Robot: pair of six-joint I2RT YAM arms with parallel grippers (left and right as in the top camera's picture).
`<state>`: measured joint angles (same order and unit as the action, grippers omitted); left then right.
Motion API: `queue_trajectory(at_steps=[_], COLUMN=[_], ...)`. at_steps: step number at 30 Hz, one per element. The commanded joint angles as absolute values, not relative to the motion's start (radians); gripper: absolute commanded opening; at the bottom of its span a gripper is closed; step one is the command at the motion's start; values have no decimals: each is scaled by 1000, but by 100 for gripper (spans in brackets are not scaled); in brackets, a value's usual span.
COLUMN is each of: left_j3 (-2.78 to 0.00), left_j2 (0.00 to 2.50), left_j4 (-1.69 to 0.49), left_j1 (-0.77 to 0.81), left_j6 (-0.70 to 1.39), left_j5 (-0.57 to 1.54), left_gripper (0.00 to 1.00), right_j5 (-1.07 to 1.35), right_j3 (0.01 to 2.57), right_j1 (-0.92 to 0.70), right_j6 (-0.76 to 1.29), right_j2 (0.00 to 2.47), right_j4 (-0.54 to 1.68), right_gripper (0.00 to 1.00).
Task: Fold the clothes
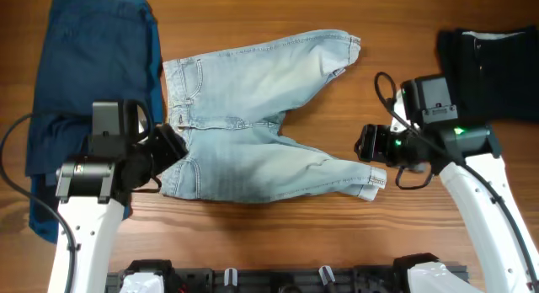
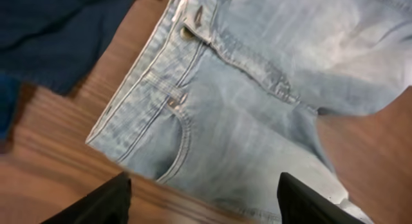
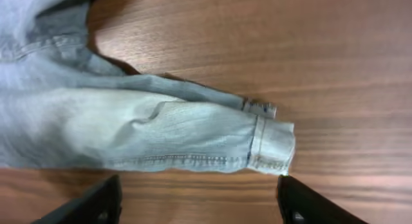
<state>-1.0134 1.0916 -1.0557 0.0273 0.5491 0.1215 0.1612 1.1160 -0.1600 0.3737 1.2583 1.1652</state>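
pale denim shorts [image 1: 253, 82], soft and matt; dark navy cloth garment [image 1: 93, 66]; table [image 1: 404, 23] of smooth, grained wood

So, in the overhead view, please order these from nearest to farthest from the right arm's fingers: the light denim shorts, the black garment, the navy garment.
1. Denim shorts: in the middle, one cuff right by the right fingers.
2. Black garment: far right corner.
3. Navy garment: far left side.

Wood-grain table [image 1: 396, 23], pale denim shorts [image 1: 253, 133] spread flat in the middle, legs splayed to the right. Navy garment [image 1: 93, 74] right beside the waistband, black fabric bundle [image 1: 497, 66] in the far-right corner.
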Motion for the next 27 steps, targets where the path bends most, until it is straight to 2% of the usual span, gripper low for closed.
queue_trajectory(at_steps=[1,4,6,12,16,18,19,21,25,26,27], left_j3=[-1029,-1029,-1029,-1029,-1029,-1029,-1029,-1029,-1029,-1029,-1029], left_j2=[1096,1113,1134,1215,1245,1246,1246,1246,1246,1246,1246], left_j4=[-1107,-1149,-1175,-1176,-1153,-1141,-1137,-1134,-1125,-1122,-1119], left_j1=[31,31,31,31,31,31,31,31,31,31,31], left_j6=[528,531,531,530,527,527,527,527,527,527,527], left_j5=[104,104,104,103,103,103,103,103,103,103,103], left_gripper=[50,19,4,4,4,4,4,4,4,4,4], right_j5=[185,215,215,239,211,185,170,150,136,125,101], right_j3=[1055,993,940,821,773,745,732,716,710,710,710], right_j1=[-155,-155,-155,-155,-155,-155,-155,-155,-155,-155,-155], right_j6=[607,672,717,833,891,907,916,916,916,915,915], right_j2=[1253,1253,1253,1253,1253,1253,1253,1253,1253,1253,1253], right_j4=[1166,1166,1160,1013,875,844,842,847,883,894,912], right_gripper=[86,87,89,89,82,73,61,55,53,49,38])
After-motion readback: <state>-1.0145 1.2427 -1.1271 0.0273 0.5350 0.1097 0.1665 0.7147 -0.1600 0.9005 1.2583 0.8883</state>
